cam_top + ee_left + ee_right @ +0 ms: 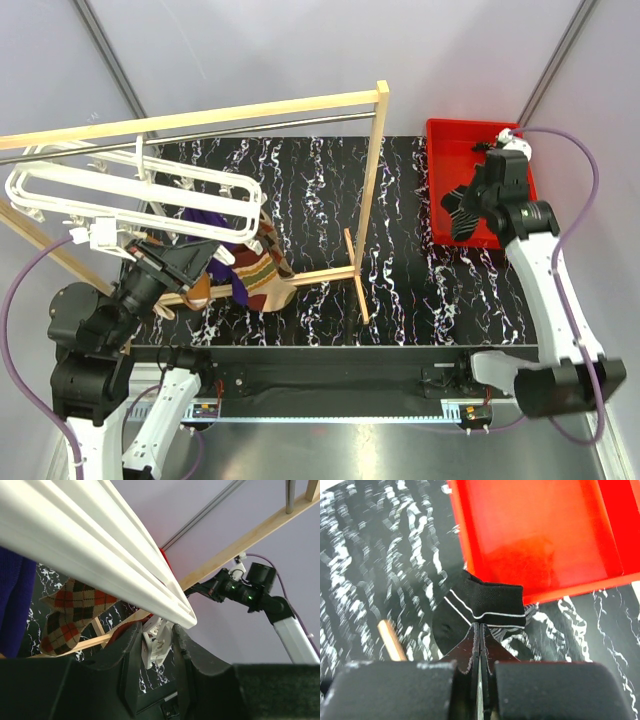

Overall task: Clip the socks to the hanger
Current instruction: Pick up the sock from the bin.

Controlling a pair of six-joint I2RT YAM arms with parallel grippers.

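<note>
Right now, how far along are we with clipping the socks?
Looks done: an argyle sock and a purple sock hang under the hanger. In hand: the left gripper pinches a clip; the right gripper holds a black striped sock. Left: clip that sock.

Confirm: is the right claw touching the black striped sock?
Touching. Right wrist view: the right claw is shut on the black striped sock, its edge pinched between the fingertips.

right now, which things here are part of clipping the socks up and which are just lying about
Part of the job:
hanger
white clip, in the left gripper
black striped sock, in the right gripper
argyle sock and purple sock, by the hanger

Just there:
red tray
wooden frame
</note>
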